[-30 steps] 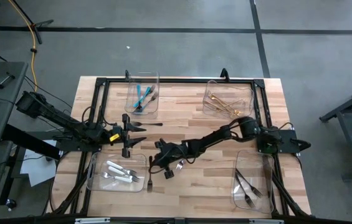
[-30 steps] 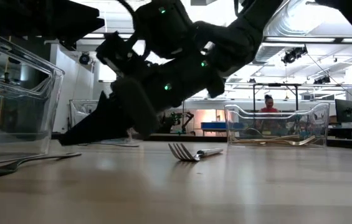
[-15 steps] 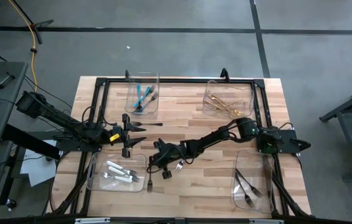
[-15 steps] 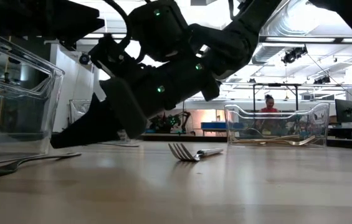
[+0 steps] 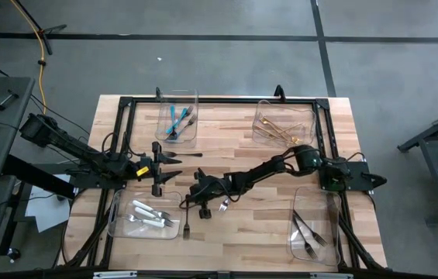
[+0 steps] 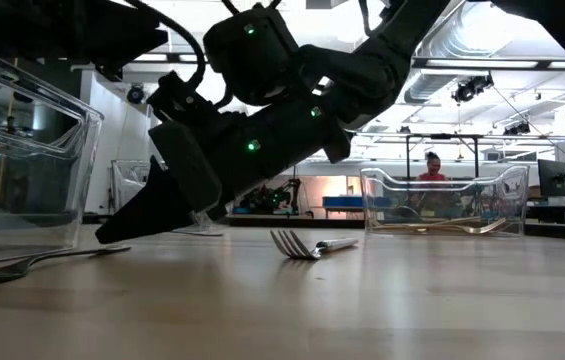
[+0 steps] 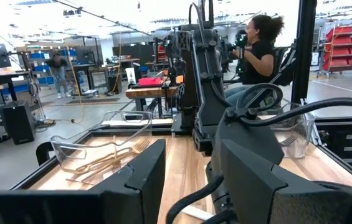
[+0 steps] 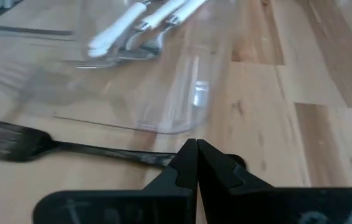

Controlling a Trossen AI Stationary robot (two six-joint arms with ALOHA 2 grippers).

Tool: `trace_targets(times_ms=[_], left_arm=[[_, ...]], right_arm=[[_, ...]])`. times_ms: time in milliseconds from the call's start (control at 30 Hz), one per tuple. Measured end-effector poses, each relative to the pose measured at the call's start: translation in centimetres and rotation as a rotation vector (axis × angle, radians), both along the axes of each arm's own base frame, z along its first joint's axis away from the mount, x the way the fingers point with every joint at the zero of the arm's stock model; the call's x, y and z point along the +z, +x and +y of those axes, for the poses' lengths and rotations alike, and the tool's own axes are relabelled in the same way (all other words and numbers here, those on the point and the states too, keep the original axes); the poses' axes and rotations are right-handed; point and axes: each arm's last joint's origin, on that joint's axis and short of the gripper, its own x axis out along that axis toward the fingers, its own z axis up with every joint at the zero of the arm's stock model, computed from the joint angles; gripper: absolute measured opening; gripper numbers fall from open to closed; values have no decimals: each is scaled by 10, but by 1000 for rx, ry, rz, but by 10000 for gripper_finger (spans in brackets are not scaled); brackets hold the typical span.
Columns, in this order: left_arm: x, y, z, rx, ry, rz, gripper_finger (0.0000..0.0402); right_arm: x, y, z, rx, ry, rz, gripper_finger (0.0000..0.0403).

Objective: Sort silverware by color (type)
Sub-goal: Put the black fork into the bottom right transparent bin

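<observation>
The right arm stretches across the table centre with its gripper (image 5: 189, 203) tilted low near the surface, fingers (image 8: 195, 163) pressed together, while the left gripper (image 5: 167, 167), seemingly spread apart, waits at the left side.

Grey floor (image 5: 226, 62), bright workshop beyond wooden table (image 5: 234, 147).

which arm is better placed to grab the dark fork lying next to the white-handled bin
Right. The right gripper is already down over the dark fork, its fingers pressed together at the handle in the right wrist view. The left gripper waits farther back, near the table's middle.
</observation>
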Motion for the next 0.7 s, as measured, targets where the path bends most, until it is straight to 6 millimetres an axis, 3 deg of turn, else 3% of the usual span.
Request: trace_targets(times_ms=[433, 700], left_arm=[[0, 0, 0, 0, 0, 1, 146], [-1, 0, 0, 0, 4, 14, 146]], right_arm=[[-2, -6, -1, 65, -118, 97, 0], [-1, -19, -8, 86, -209, 281, 0]])
